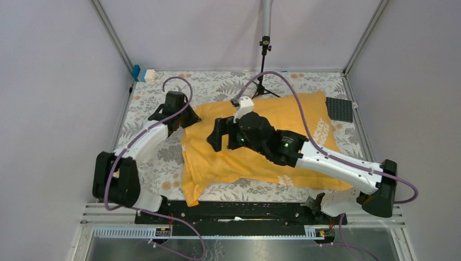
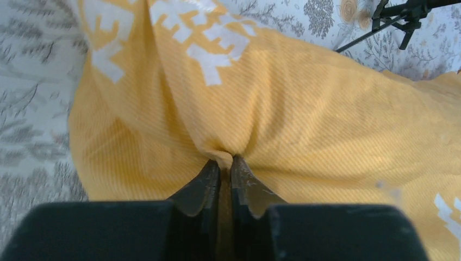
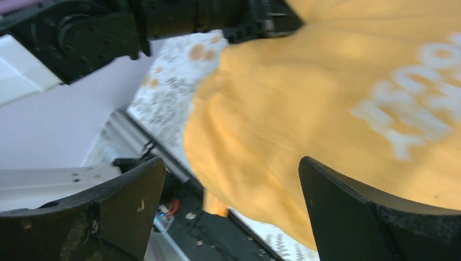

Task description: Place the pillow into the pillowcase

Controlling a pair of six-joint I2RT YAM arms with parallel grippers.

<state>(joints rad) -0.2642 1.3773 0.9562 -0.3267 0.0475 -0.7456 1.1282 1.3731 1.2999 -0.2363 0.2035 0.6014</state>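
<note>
The left gripper (image 2: 224,162), at ten o'clock of the cloth, is closed on a pinched fold of the floppy orange-yellow pillowcase with white lettering (image 1: 304,117). The pillowcase lies limp on the floral-patterned table (image 1: 157,163). No soft white fabric pillow shows, and it is probably not inside. The right gripper (image 1: 220,136) hovers over the middle, spread wide and empty. The next move likely calls for spreading out the pillowcase.

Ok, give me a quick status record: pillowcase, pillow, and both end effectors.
pillowcase: orange, lying limp on the table
pillow: no white fabric visible in any view
left end effector: shut, pinching a fold of the pillowcase
right end effector: open, over the pillowcase, gripping nothing
</note>
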